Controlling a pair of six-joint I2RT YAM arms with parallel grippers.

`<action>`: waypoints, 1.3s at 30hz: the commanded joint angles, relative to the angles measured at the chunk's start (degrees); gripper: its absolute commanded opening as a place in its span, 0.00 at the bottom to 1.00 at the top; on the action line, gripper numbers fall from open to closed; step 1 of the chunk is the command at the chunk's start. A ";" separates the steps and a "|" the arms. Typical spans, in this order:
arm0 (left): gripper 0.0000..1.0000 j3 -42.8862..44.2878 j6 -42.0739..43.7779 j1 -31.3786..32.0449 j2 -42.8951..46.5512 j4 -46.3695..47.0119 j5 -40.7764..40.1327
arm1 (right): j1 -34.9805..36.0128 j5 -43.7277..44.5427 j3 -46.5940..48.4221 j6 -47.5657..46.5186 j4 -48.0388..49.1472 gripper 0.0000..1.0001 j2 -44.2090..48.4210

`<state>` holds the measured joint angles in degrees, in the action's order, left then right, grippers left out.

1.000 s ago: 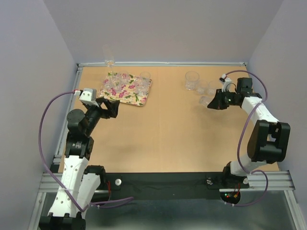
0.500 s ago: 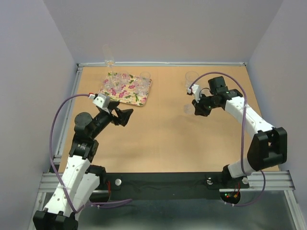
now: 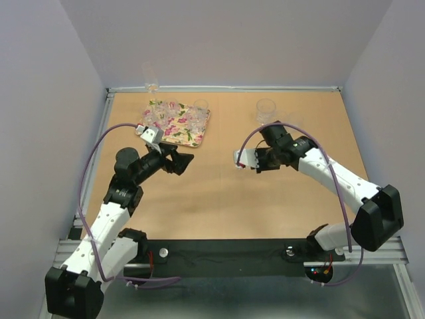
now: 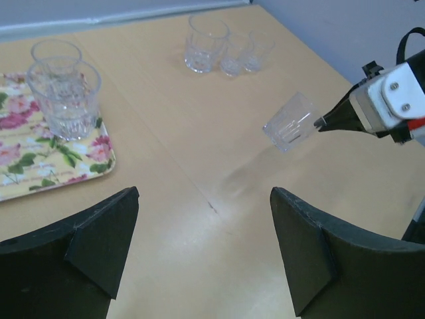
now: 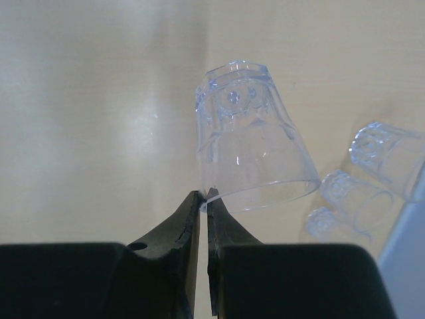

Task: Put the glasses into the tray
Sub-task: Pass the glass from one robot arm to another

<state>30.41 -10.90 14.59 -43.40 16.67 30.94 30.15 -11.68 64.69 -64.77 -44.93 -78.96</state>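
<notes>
My right gripper (image 5: 204, 195) is shut on the rim of a small clear glass (image 5: 252, 146), which hangs tilted above the bare table near its middle. From the left wrist view the same glass (image 4: 290, 121) sticks out from the right gripper (image 4: 323, 122). My left gripper (image 4: 204, 196) is open and empty, high over the table, facing that glass, just right of the tray. The flowered tray (image 3: 192, 138) lies at the back left with several glasses on it, two of them large (image 4: 66, 100). More glasses (image 4: 206, 43) stand on the table at the back.
One large and two small glasses (image 5: 385, 156) stand close together behind the held one, near the back of the table (image 3: 219, 193). A tall glass (image 3: 151, 76) stands at the back edge behind the tray. Walls close in the table on the left, back and right.
My right arm has swung left from the back-right group of glasses to the table's middle, carrying a glass. My left gripper has moved right, away from the tray, still open.
</notes>
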 commanded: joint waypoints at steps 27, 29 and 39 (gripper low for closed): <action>0.88 18.71 -16.26 16.87 -16.98 -16.22 -14.66 | 34.44 44.64 -13.45 -40.52 30.34 0.01 1.18; 0.87 19.59 -15.65 19.23 -18.21 -18.85 -19.31 | 35.85 46.04 -11.69 -39.82 30.51 0.01 -1.10; 0.74 26.71 -12.75 26.89 -26.82 -26.24 -33.28 | 37.61 48.07 -7.38 -36.04 30.69 0.01 -6.38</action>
<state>53.47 -25.74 39.09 -69.41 -7.22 5.39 67.20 33.23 53.52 -102.59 -18.17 -85.14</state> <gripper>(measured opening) 0.752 0.110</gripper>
